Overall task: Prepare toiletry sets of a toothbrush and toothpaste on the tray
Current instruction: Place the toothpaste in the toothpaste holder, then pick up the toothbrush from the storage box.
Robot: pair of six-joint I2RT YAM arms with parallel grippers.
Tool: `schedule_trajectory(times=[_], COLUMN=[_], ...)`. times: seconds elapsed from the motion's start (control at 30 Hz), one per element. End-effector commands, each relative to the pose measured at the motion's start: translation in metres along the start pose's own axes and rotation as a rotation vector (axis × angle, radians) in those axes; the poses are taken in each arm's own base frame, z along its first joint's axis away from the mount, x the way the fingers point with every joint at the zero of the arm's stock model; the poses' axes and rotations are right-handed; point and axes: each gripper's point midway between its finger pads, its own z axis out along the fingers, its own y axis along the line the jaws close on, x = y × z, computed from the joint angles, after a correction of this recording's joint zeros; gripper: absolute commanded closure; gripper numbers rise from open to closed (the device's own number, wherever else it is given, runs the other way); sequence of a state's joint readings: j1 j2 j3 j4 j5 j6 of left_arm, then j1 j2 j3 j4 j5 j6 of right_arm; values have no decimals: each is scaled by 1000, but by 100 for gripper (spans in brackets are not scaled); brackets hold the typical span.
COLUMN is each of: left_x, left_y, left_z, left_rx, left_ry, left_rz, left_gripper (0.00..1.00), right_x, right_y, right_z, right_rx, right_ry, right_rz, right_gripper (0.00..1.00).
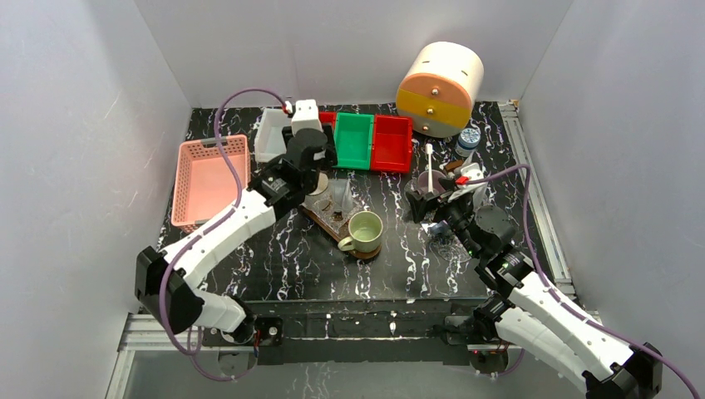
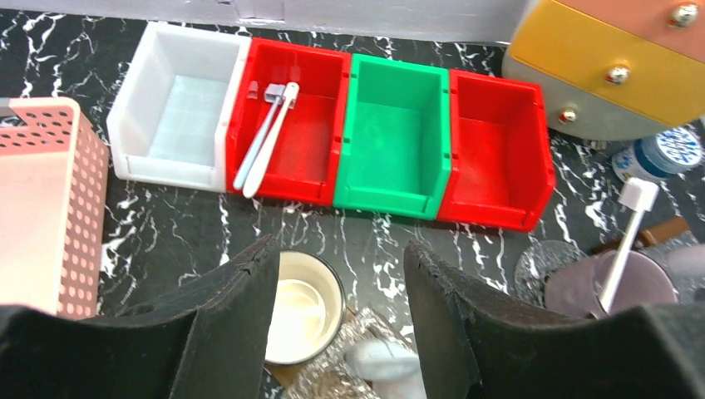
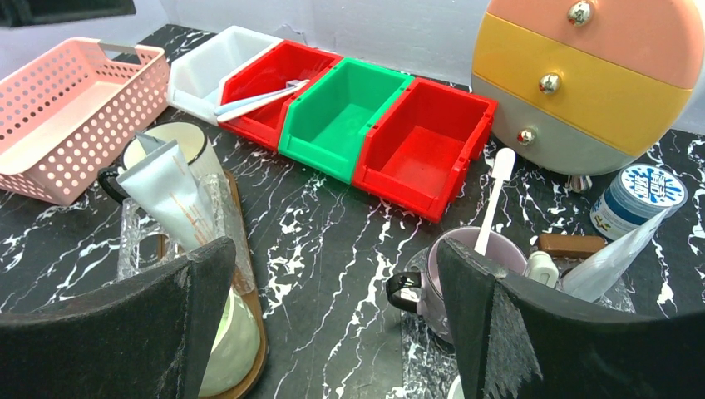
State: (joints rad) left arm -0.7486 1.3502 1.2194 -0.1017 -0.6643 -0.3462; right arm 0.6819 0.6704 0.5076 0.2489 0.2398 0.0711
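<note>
Likely light, stiff and slippery, slim white plastic toothbrushes (image 2: pixel 264 141) (upper left, red plastic bin (image 2: pixel 287 189)) suit a mid-handle grasp; left end effector (image 2: pixel 341 249) and right end effector (image 3: pixel 337 249) stand apart, empty.

Two slim white toothbrushes (image 2: pixel 270 137) lie side by side in the red bin (image 2: pixel 287 125) that touches the left side of the green bin (image 2: pixel 395 133). Their heads point to the back wall and their handles slant toward the front lip. A third white toothbrush (image 3: pixel 491 208) stands nearly upright, head up, in a lilac mug (image 3: pixel 432 287) that sits nearer than the green bin, to its right and well apart from it. One white tube (image 3: pixel 170 195) stands crimped end up in a clear glass (image 3: pixel 229 216) on the wooden tray (image 3: pixel 263 341), in front of the green bin and to its left. Its cap is hidden. A second pale tube (image 3: pixel 619 262) leans just beyond the mug, farther right of the green bin.
</note>
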Motion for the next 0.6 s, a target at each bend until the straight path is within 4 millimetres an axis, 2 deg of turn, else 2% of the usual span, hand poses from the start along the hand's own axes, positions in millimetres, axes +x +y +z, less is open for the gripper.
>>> schedule_trajectory(times=[0.0,0.13,0.3,0.33,0.57], left_x=[3,8,27,24,48], left_y=[14,25,39,40,52], left_z=[24,60,112,122,176], left_rx=[-11,-48,-97,-101,-144], left_ry=[87,160,253,255,341], left_rz=[73,127,175,174,251], left_gripper=[45,46,52,52,58], right_x=[-26,-28,-34,-35,-32], right_y=[-1,-1,0,0,-1], right_z=[0,1,8,9,22], right_rx=[11,13,20,21,35], right_ry=[-49,-35,-24,-23,11], right_rz=[-4,-1,-6,-9,-36], right_gripper=[1,1,1,1,1])
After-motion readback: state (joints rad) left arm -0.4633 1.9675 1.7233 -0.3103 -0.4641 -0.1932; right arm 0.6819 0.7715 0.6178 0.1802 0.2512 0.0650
